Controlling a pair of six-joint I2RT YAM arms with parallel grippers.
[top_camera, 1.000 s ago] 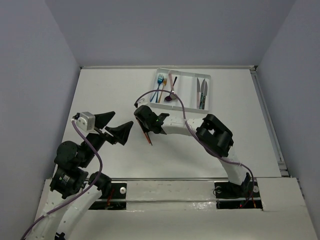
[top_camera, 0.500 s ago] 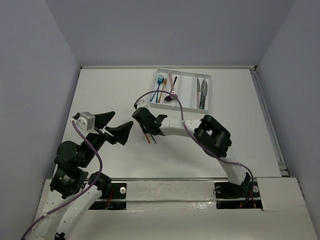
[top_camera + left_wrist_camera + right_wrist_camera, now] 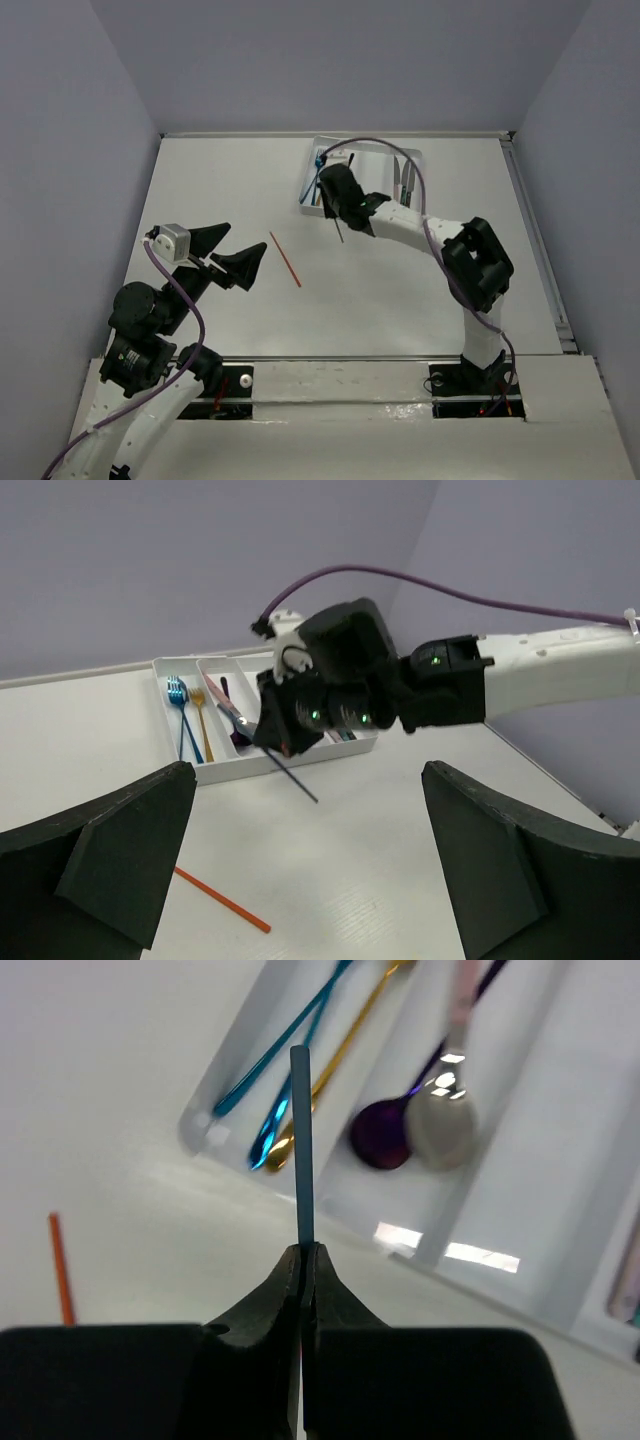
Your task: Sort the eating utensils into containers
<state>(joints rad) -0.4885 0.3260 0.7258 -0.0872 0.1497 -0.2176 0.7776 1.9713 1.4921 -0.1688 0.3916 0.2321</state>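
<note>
On your left, the left gripper [image 3: 245, 238] hangs over the desk [image 3: 215, 180] with its fingers spread wide, holding nothing. The red chopstick [image 3: 285, 259] lies flat on the desk just beside it. Your right gripper [image 3: 302, 1250] pinches the teal chopstick [image 3: 301, 1140] around its middle, at the near edge of the white tray [image 3: 375, 182].

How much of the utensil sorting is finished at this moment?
Done: blue fork, gold fork, purple spoon, silver spoon and knives lie in the tray. In hand: the right pincer grips the teal chopstick near the tray. Remaining: that chopstick and the red chopstick on the table.
</note>
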